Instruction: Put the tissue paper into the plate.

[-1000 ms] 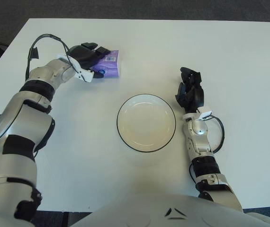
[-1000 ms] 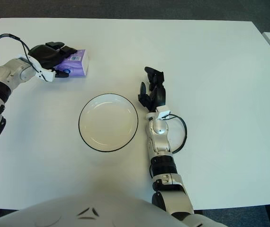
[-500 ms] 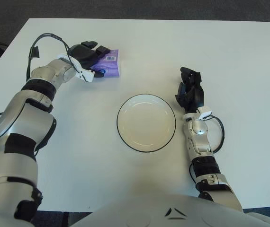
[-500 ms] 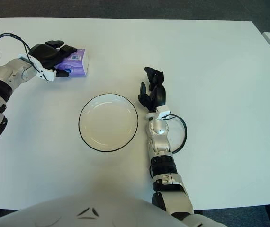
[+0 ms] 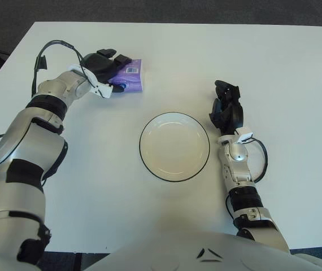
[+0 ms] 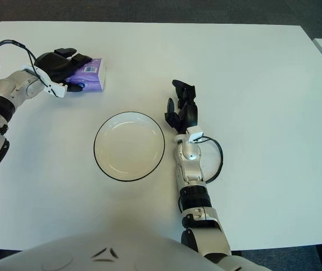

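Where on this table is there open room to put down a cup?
The whole far-right stretch of the table beyond the right hand is bare, as is the near-left area beside the plate. It is crowded far-left, where the left hand covers the tissue pack.

My black left hand [image 5: 105, 66] is covering a purple tissue pack [image 5: 130, 77]; a black-rimmed white plate [image 5: 174, 146] is sitting on the white counter [image 5: 274, 73].

White table [image 6: 251, 68] fills view; dark grey carpet floor [image 6: 149, 8] beyond far edge.
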Robot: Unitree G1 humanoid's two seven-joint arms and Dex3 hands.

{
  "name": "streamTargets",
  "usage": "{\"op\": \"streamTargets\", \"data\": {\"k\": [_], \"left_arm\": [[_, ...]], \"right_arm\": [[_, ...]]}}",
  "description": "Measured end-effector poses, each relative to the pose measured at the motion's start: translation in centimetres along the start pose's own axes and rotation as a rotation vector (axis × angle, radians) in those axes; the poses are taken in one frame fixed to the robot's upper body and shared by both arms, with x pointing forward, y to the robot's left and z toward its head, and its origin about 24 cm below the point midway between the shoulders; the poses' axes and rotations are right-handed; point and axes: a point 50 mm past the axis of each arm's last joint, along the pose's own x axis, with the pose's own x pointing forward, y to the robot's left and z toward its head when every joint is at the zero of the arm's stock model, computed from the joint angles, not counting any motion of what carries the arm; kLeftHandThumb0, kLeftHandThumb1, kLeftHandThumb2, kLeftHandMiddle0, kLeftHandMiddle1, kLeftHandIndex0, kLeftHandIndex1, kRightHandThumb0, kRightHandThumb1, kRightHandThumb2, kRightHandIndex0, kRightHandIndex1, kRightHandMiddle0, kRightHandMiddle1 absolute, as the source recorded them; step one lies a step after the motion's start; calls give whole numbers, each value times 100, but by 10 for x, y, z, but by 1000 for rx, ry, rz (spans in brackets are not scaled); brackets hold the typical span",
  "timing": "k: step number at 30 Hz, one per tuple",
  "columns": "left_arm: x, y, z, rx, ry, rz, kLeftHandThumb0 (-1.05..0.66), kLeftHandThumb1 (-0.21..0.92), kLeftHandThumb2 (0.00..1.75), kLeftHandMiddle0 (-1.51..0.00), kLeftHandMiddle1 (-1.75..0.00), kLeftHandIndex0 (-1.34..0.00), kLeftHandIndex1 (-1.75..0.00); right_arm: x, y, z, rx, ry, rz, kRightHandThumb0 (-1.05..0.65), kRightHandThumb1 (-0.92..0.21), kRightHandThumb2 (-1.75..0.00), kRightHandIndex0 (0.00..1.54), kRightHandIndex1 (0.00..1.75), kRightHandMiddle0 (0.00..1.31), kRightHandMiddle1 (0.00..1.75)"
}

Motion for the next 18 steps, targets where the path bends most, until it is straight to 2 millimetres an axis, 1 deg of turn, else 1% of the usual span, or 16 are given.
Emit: {"op": "streamTargets", "data": {"k": [12, 18], "left_arm": [[7, -3, 6, 49, 11, -1, -95, 92, 64, -24, 0, 0, -51], [9, -3, 8, 61, 15, -1, -94, 92, 64, -25, -1, 0, -52]], "right_arm": [[0, -1, 0, -2, 1, -2, -52, -92, -69, 38, 44, 2, 109], [0, -1, 0, -1, 3, -3, -51, -92, -68, 37, 43, 0, 108]]}}
